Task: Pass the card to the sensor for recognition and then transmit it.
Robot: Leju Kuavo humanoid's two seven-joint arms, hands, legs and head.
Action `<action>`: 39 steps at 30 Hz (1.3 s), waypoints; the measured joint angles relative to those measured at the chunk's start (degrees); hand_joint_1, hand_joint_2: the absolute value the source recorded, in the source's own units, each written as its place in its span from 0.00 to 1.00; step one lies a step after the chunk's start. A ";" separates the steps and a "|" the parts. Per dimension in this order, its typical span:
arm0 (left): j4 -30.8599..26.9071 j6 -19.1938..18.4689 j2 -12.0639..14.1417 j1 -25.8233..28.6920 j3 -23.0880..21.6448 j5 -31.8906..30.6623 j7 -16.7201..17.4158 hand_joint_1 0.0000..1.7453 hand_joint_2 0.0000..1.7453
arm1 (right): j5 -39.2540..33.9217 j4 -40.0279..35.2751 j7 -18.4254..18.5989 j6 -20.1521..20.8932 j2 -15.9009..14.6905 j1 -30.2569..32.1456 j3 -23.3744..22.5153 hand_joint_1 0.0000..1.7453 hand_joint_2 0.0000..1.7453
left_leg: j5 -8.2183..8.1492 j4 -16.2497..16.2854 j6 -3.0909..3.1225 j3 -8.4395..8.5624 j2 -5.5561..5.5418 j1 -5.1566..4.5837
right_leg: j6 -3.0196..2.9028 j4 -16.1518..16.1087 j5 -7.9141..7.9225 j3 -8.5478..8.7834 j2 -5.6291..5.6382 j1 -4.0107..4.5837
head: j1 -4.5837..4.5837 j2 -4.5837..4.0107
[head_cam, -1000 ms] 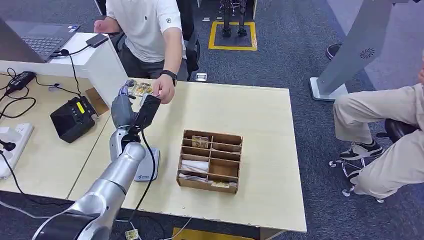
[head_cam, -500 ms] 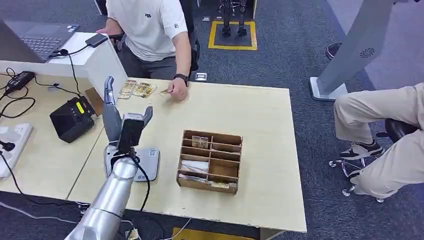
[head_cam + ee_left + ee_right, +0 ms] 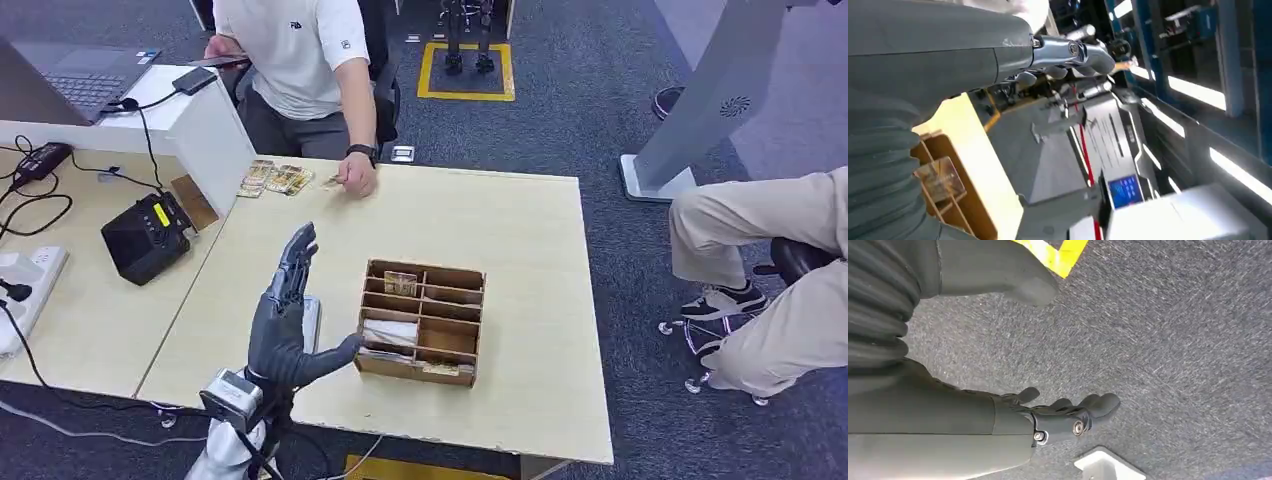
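While the left robot hand [image 3: 288,318] stands raised above the counter [image 3: 520,260] beside the wooden box [image 3: 420,322], fingers spread and empty, the card [image 3: 329,183] lies at a person's hand [image 3: 357,179]. The right robot hand [image 3: 1058,415] hangs over carpet, fingers loosely apart, holding nothing.

The robot's left hand [image 3: 285,325] has drawn back from the person's hand [image 3: 357,180], now empty, fingers spread, raised near the bench's front edge.
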 joint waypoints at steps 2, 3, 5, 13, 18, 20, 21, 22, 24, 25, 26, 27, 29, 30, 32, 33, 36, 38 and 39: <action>-0.40 -1.12 0.31 0.37 -0.90 -1.12 -0.42 0.00 1.00 | 0.02 0.00 -0.11 0.00 0.00 0.00 0.00 0.00 1.00 | 0.00 0.00 0.00 0.00 0.00 0.01 | -0.02 0.00 0.01 0.00 0.00 0.00 | 0.00 0.00; -0.46 -1.64 0.49 0.42 -1.33 -2.29 -0.52 0.00 1.00 | 0.15 0.00 -0.11 0.00 0.00 0.00 0.00 0.00 1.00 | 0.01 0.00 0.00 0.00 0.00 0.01 | -0.02 0.00 0.01 0.00 0.00 0.00 | 0.00 0.00; -0.46 -2.32 0.75 0.45 -2.19 -4.90 -0.59 0.00 1.00 | 0.31 0.00 -0.13 0.00 0.00 0.00 0.00 0.00 1.00 | 0.01 0.00 -0.01 0.00 0.00 0.01 | -0.02 0.01 0.01 0.00 0.00 0.00 | 0.00 0.00; 0.87 -1.12 2.47 0.04 -6.34 -20.75 0.28 0.00 1.00 | 1.33 0.13 -0.66 0.00 0.00 0.00 0.00 0.00 1.00 | 0.00 0.00 0.00 -0.01 0.01 0.00 | -0.02 0.00 0.01 -0.03 0.01 0.00 | 0.02 0.00; 3.06 3.01 3.52 -1.31 -9.69 -31.62 4.48 0.00 1.00 | 2.23 0.28 -0.59 0.00 -0.02 0.00 0.00 0.00 1.00 | 0.00 0.00 0.00 -0.01 0.01 0.00 | -0.02 0.00 0.01 -0.03 0.01 0.00 | 0.02 0.00; 3.89 4.32 3.81 -1.95 -11.28 -35.44 6.38 0.00 1.00 | 2.36 0.28 -0.39 0.00 -0.02 0.00 0.00 0.00 1.00 | 0.00 0.00 0.00 0.00 0.01 0.00 | -0.02 0.00 0.01 -0.03 0.01 0.00 | 0.02 0.00; 4.41 4.91 3.91 -2.40 -12.13 -37.15 7.56 0.00 1.00 | 2.51 0.28 -0.20 0.00 -0.02 0.00 0.00 0.00 1.00 | 0.00 0.00 0.00 0.00 0.01 0.00 | -0.02 0.00 0.01 -0.03 0.01 0.00 | 0.00 0.00; 5.02 5.32 4.00 -2.93 -12.94 -38.53 8.31 0.00 1.00 | 2.76 0.28 -0.09 0.00 -0.02 0.00 0.00 0.00 1.00 | 0.00 0.00 0.00 0.00 0.01 0.00 | -0.02 0.00 0.02 -0.03 0.00 0.00 | 0.00 0.00; 6.11 6.39 4.22 -3.87 -14.59 -41.32 10.39 0.00 1.00 | 3.41 0.28 0.09 0.00 -0.02 0.00 0.00 0.00 1.00 | 0.00 0.00 0.00 0.00 0.01 0.00 | -0.02 0.00 0.02 -0.03 0.00 0.00 | 0.00 0.00; 6.71 7.06 4.29 -4.39 -15.39 -42.96 11.59 0.00 1.00 | 3.43 0.26 0.18 0.00 -0.02 0.00 0.00 0.00 1.00 | 0.00 0.00 0.00 0.00 0.01 0.00 | -0.02 0.00 0.02 -0.03 0.00 0.00 | 0.00 0.00; 7.28 7.76 4.40 -4.86 -16.16 -44.55 12.72 0.00 1.00 | 3.48 0.26 0.24 0.00 -0.02 0.00 0.00 0.00 1.00 | 0.00 0.00 0.00 0.00 0.01 0.00 | -0.02 0.00 0.02 -0.03 0.01 0.00 | 0.00 0.00; 7.91 8.47 4.44 -5.30 -17.07 -46.20 13.96 0.00 1.00 | 3.69 0.26 0.26 0.00 -0.02 0.00 0.00 0.00 1.00 | 0.00 0.00 0.00 0.00 0.01 0.00 | -0.02 0.00 0.02 -0.03 0.01 0.00 | 0.00 0.00; 8.87 9.39 4.46 -5.94 -18.01 -47.85 15.32 0.00 1.00 | 4.22 0.26 0.42 0.00 -0.02 0.01 0.00 0.00 1.00 | 0.00 0.00 0.00 0.00 0.01 0.00 | -0.02 0.00 0.02 -0.03 0.01 0.00 | 0.00 0.00; 9.24 10.09 4.46 -6.20 -18.47 -49.34 16.43 0.00 1.00 | 4.37 0.24 0.59 0.00 -0.02 0.02 0.00 0.00 1.00 | 0.00 0.00 0.00 0.00 0.01 0.00 | -0.02 0.00 0.02 -0.03 0.01 0.00 | 0.00 0.00; 9.90 11.47 4.46 -6.83 -19.30 -51.52 18.23 0.00 1.00 | 4.41 0.20 0.94 0.00 -0.02 0.03 0.00 0.00 1.00 | 0.00 0.00 0.00 -0.01 0.01 0.00 | -0.02 0.00 0.02 -0.04 0.01 0.00 | 0.00 0.00; 10.23 12.41 4.46 -7.16 -19.78 -52.86 19.35 0.00 1.00 | 4.46 0.17 1.12 0.00 0.00 0.03 0.00 0.00 1.00 | 0.00 0.00 0.00 -0.01 0.01 0.00 | -0.02 0.00 0.02 -0.04 0.01 0.00 | 0.00 0.00; 11.21 15.04 4.44 -7.95 -20.81 -56.44 22.28 0.00 1.00 | 5.16 0.07 1.31 0.00 0.00 0.09 0.00 0.00 1.00 | 0.00 0.00 0.00 -0.01 0.01 0.00 | -0.02 0.00 0.02 -0.04 0.01 0.00 | 0.00 0.00; 11.71 16.60 4.35 -8.11 -21.07 -59.05 24.41 0.00 1.00 | 5.35 -0.11 1.42 0.00 0.02 0.12 0.00 0.00 1.00 | 0.00 0.00 0.00 -0.01 0.01 0.00 | -0.02 0.00 0.02 -0.04 0.01 0.00 | 0.00 0.00; 11.87 17.24 4.33 -8.19 -21.07 -60.09 25.29 0.00 1.00 | 5.35 -0.18 1.51 0.00 0.04 0.16 0.00 0.00 1.00 | 0.00 0.00 0.00 -0.01 0.02 0.00 | -0.02 0.00 0.02 -0.04 0.01 0.00 | 0.00 0.00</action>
